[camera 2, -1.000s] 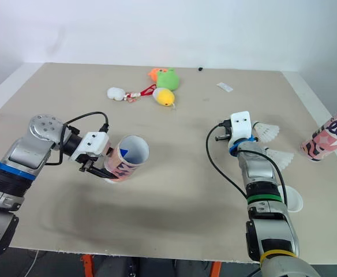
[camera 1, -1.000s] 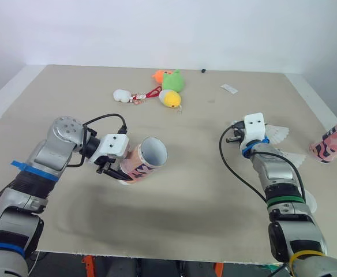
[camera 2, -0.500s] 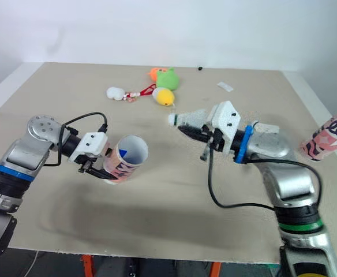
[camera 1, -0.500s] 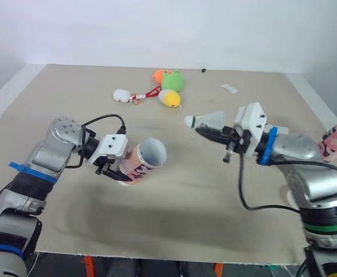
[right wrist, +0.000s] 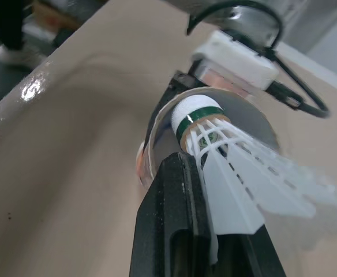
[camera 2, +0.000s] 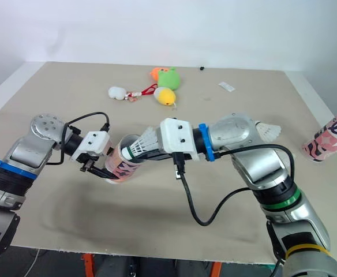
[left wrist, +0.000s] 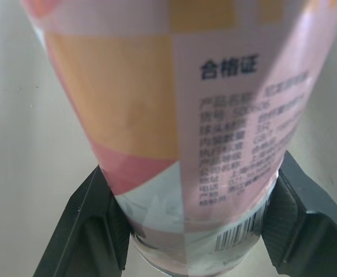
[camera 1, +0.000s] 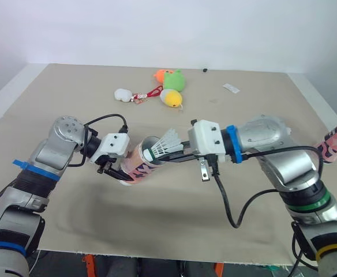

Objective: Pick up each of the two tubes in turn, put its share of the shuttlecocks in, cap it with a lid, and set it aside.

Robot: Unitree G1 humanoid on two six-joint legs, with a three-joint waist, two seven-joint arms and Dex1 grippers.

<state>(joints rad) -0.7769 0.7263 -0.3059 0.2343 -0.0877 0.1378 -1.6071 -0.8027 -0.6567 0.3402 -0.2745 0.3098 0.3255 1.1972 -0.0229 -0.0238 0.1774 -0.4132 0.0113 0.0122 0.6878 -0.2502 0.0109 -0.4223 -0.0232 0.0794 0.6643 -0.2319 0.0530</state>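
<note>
1. The first tube [camera 1: 141, 163] is clamped at its base by the left claw [camera 1: 118, 171] and is held tilted, with its mouth turned toward the right claw [camera 1: 177, 154].
2. A shuttlecock [camera 1: 164, 144] is pinched in the right claw, with its cork end at the rim of that mouth.
3. Bare bench [camera 1: 70, 104] is left open around both arms; the plush toys [camera 1: 169, 86] are set well apart, near the far edge.
4. The second tube [camera 2: 330, 137] is seen at the bench's right edge, with a second shuttlecock [camera 2: 268, 130] near it.

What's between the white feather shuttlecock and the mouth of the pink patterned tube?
Nothing: in the right wrist view the cork of the white feather shuttlecock sits at the open rim of the pink patterned tube.
</note>
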